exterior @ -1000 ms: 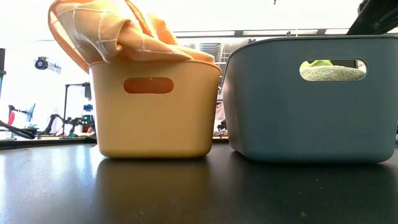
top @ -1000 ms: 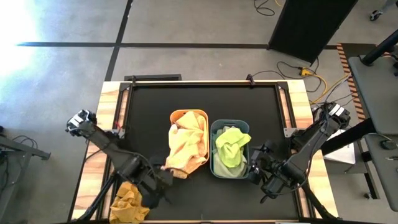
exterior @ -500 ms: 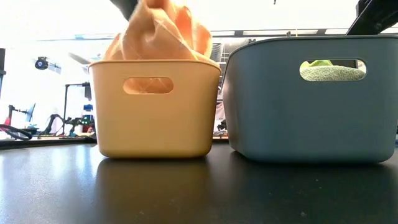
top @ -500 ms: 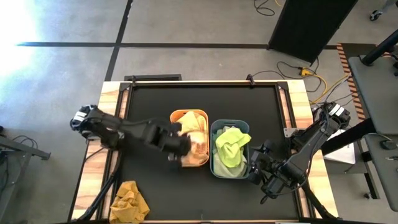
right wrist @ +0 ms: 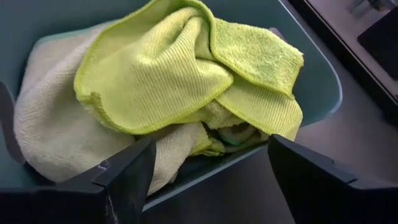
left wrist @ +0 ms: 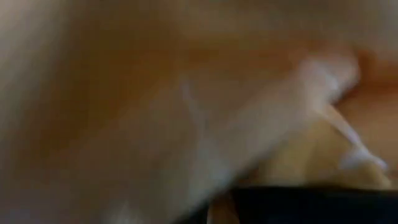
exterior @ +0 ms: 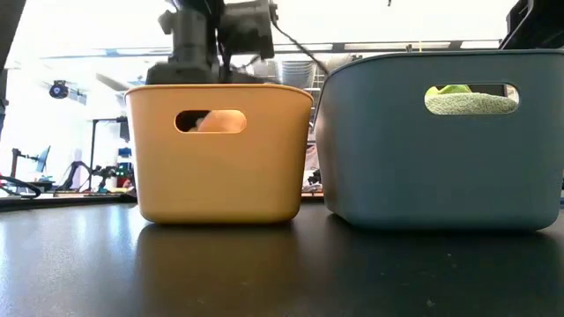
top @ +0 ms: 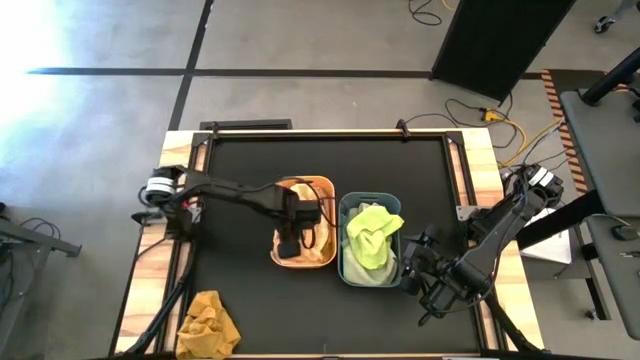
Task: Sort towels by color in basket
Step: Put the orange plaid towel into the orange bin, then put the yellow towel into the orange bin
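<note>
An orange basket [top: 320, 187] [exterior: 220, 167] stands mid-table with a teal basket [top: 346, 206] [exterior: 441, 150] to its right. My left gripper [top: 292, 240] reaches down into the orange basket, onto a yellow-orange towel [top: 320, 243] bunched inside. That towel fills the left wrist view [left wrist: 186, 93] and shows through the handle slot [exterior: 216, 121]. Lime green towels [top: 372, 235] [right wrist: 168, 68] and a pale green one [right wrist: 43, 137] lie in the teal basket. My right gripper [top: 418, 272] [right wrist: 210, 171] is open beside that basket's near right corner.
A crumpled mustard towel [top: 207, 325] lies at the table's near left corner, partly on the wooden border. The black table top [top: 240, 160] is bare along the far side and to the left of the baskets. Cables lie on the floor beyond the far right corner.
My left gripper has swung from the near left of the table, by the hanging end of the yellow-orange towel, up and across to the orange basket, then down into it. The towel, earlier draped over the basket's near rim, was gathered up and now sits inside.
</note>
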Motion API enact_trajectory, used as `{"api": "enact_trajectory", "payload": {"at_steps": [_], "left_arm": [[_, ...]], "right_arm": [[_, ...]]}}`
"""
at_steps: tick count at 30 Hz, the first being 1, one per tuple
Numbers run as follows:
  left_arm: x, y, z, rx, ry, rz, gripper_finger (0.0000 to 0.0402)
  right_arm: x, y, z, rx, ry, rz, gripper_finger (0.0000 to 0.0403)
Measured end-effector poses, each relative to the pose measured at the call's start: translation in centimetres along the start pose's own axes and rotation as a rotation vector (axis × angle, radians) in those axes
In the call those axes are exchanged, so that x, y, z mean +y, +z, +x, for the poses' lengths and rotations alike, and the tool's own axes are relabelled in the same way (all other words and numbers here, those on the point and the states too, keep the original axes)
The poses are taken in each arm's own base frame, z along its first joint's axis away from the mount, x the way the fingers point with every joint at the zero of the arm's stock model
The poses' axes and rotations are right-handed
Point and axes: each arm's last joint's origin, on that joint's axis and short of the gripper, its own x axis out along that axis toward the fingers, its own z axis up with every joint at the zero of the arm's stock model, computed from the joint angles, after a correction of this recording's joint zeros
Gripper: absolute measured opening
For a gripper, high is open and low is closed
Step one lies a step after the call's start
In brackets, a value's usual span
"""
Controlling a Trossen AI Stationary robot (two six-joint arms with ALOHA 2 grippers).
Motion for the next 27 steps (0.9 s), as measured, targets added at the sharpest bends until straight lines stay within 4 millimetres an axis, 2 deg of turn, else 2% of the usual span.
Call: {"api": "enact_trajectory", "payload": {"at_steps": [3,6,10,16,20,23,27], "left_arm": [[0.1,0.1,1.8,0.046,0.005,0.009,0.0038],[-0.1,0.6,2.7,0.058,0.009,0.044,0.0038],[-0.4,1.7,2.1,0.058,0.013,0.057,0.0045],[-1.6,2.3,-2.3,0.047,0.066,0.057,0.0079],[-3.2,2.1,-5.3,0.067,0.066,0.056,0.0093],[-5.3,1.4,-8.2,0.036,0.084,0.048,0.0096],[-9.5,-0.7,-12.1,-0.100,0.128,0.054,0.0094]], "right_arm": [[-0.1,-0.2,0.2,0.002,-0.005,0.007,0.0297],[-0.1,-0.4,0.3,0.004,-0.010,0.006,0.0294],[-0.1,-0.4,0.3,0.005,-0.011,0.040,0.0290],[-0.1,-0.5,0.3,0.015,-0.008,0.051,0.0299],[-0.2,-0.6,0.4,0.013,-0.013,0.065,0.0309],[-0.2,-0.6,0.5,0.013,-0.015,0.070,0.0315],[-0.2,-0.7,0.5,0.013,-0.018,0.087,0.0321]]}}
